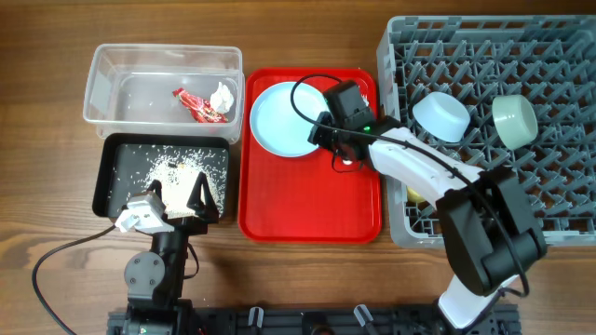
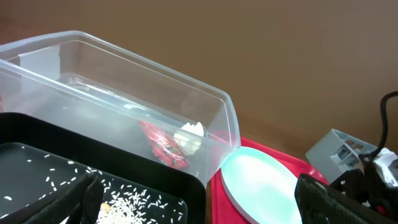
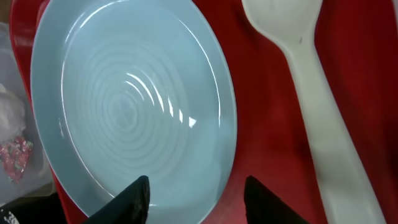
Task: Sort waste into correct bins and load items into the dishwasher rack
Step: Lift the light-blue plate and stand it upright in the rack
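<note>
The counter [image 1: 56,28] is brown wood with visible grain and a low sheen. The clear tub [image 2: 124,81] at upper left is transparent glossy plastic; inside, the red wrapper [image 1: 198,105] glints like foil and the napkin [image 1: 222,95] is crumpled white paper. The black tray [image 1: 112,181] reads as smooth plastic. The red tray [image 1: 307,200] is glossy. The light blue plate [image 3: 130,106] is slick, its fine rings catching highlights. The white spoon [image 3: 311,87] is dull plastic. The grey rack [image 1: 559,65] is matt plastic. The black fingers [image 3: 134,199] look matt, possibly rubbery.
</note>
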You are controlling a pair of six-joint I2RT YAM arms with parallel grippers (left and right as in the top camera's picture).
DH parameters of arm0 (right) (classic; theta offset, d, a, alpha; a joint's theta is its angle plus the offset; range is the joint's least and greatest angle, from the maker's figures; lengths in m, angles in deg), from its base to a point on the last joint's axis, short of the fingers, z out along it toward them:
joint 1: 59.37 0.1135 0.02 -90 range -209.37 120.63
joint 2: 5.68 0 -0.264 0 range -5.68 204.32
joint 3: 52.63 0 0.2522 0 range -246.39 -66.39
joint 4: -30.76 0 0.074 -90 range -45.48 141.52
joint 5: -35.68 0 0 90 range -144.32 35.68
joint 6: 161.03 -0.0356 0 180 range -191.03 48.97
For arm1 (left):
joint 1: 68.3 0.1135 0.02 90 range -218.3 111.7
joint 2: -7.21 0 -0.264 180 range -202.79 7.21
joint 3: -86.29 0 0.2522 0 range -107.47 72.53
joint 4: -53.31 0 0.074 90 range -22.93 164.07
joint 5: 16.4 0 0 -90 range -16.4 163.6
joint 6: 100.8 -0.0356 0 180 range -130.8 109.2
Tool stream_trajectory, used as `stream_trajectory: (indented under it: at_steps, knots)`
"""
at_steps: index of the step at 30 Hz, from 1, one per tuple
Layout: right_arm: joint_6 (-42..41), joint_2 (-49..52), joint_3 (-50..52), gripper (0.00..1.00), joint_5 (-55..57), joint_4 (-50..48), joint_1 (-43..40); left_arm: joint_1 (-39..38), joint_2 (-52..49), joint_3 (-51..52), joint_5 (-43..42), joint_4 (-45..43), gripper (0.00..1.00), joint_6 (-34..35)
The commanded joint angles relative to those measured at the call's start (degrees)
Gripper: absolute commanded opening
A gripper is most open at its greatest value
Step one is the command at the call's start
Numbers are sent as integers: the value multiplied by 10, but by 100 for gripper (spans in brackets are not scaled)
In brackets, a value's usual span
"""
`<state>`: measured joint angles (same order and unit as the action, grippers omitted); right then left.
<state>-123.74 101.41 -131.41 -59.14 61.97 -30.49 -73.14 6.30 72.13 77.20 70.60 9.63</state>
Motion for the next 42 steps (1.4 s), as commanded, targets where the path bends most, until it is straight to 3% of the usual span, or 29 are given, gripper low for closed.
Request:
stream_trajectory:
  at_steps: [1,6,14,21,27,30,33,39,42]
  knots:
    - [-36,32,-3,46,-10,-1,11,3,1,1,10,2,100,-7]
    - [-68,78,-3,43,-28,1,17,3,1,1,10,2,100,-7]
    - [-73,63,-3,5,-23,40,16,3,1,1,10,2,100,-7]
    - [-48,-37,-3,4,69,102,16,3,1,1,10,2,100,-7]
    - [66,-154,-3,4,141,120,17,3,1,1,10,2,100,-7]
    - [177,-237,-3,4,236,125,17,3,1,1,10,2,100,-7]
    - [222,-305,-3,4,339,148,16,3,1,1,10,2,100,-7]
    - [352,-427,-3,4,654,173,-1,3,1,1,10,2,100,-7]
    - [410,-448,-3,4,721,175,-37,3,1,1,10,2,100,-7]
